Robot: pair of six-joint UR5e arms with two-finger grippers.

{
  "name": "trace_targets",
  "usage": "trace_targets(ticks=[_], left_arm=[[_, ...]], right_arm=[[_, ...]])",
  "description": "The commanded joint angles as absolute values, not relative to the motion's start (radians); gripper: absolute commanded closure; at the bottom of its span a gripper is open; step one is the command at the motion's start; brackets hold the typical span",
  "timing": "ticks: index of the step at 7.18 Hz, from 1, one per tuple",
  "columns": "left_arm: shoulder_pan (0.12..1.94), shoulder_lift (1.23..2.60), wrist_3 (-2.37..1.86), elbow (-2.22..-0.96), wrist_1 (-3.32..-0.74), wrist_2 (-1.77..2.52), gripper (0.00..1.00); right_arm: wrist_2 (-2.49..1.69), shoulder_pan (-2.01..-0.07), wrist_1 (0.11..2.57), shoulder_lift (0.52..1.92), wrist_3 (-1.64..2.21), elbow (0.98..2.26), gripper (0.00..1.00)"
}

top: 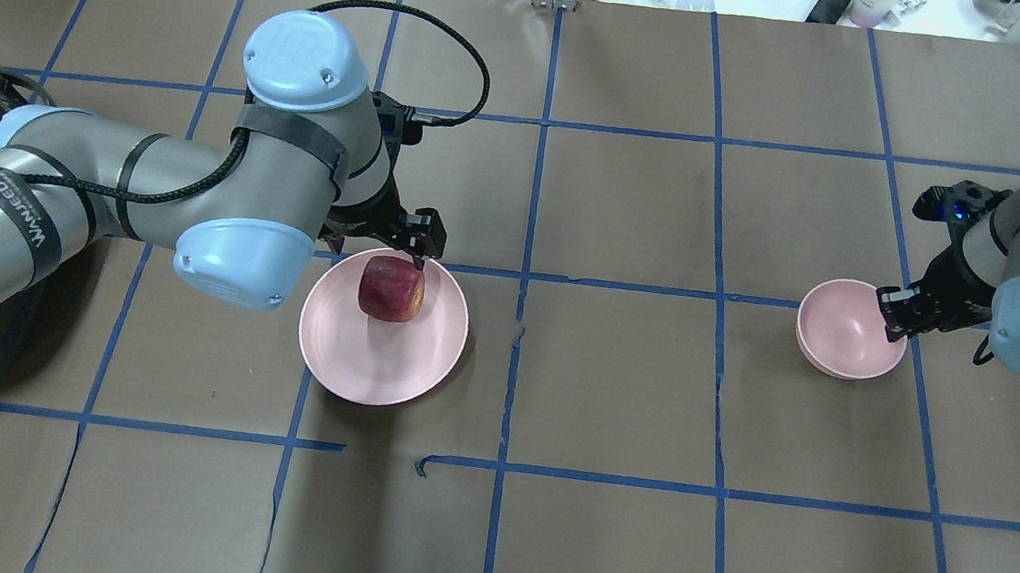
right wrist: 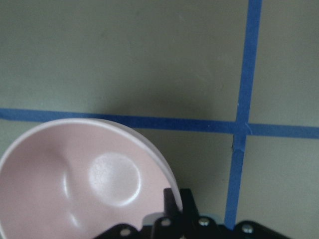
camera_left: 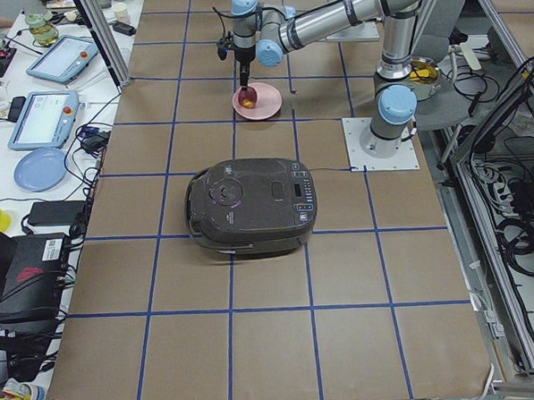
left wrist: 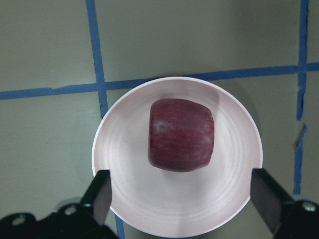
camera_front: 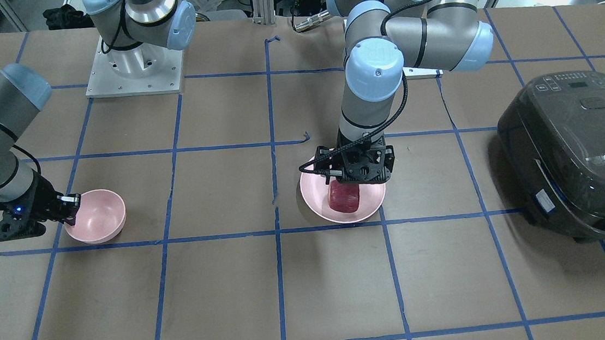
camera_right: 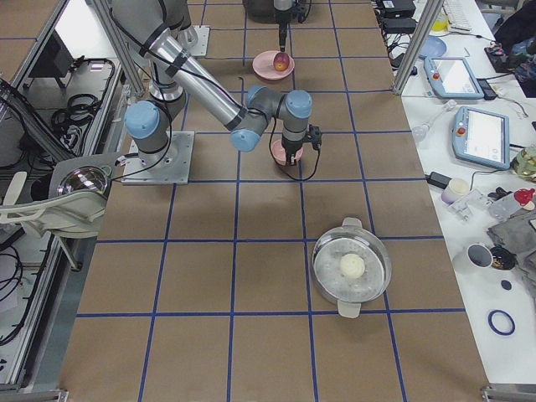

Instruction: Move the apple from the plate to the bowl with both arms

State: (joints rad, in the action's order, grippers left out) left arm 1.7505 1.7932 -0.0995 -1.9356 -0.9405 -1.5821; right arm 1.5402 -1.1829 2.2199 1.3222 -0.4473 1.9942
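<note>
Hovering over the plate (left wrist: 124, 149), the left gripper (left wrist: 182, 199) points straight down with its two black fingers (left wrist: 102, 194) spread wide, holding nothing. In the left wrist view one finger stands at each side of the frame, with the plate's near edge between them.

The apple (left wrist: 182, 134), dark red and blocky, sits on the plate roughly at its centre. It lies beneath the gripper but a little ahead of the line between the fingertips, toward the top of that view. It is about as wide as it is long, so no axis clearly favours the grasp, and the open fingers span only a little more than its width. The coming move looks like a small shift forward, then a descent to close on its sides.

Well apart along the brown table (camera_front: 236, 285), the right gripper (camera_front: 67, 204) is low beside the bowl (camera_front: 95, 215). Its fingers are drawn together and appear to pinch the bowl's rim. The bowl is empty.

The left arm is plainly the nearer one to the apple. The apple has yet to leave the plate, so the transfer is at its start.
</note>
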Motion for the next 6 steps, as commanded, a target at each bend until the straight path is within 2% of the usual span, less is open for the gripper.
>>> trace_targets(ticks=[1, 3, 4, 5, 6], left_arm=[[1.759, 1.86, -0.095, -1.974, -0.797, -1.589, 0.0], [1.759, 1.899, -0.095, -1.976, -0.782, -1.589, 0.0], [1.759, 1.913, -0.094, -1.977, -0.782, -1.589, 0.05], [1.759, 1.919, -0.092, -1.976, -0.782, -1.589, 0.19], [1.759, 1.919, -0.081, -1.979, -0.782, -1.589, 0.52]], right_arm=[[1.499, -1.256, 2.133, 1.321, -0.357, 1.913, 1.0], [1.471, -1.464, 2.149, 1.315, -0.054, 1.91, 1.0], [1.463, -1.559, 2.158, 1.315, 0.071, 1.901, 1.0], [1.465, -1.63, 2.161, 1.309, 0.154, 1.904, 1.0], [1.465, -1.646, 2.154, 1.298, 0.167, 1.913, 1.0]])
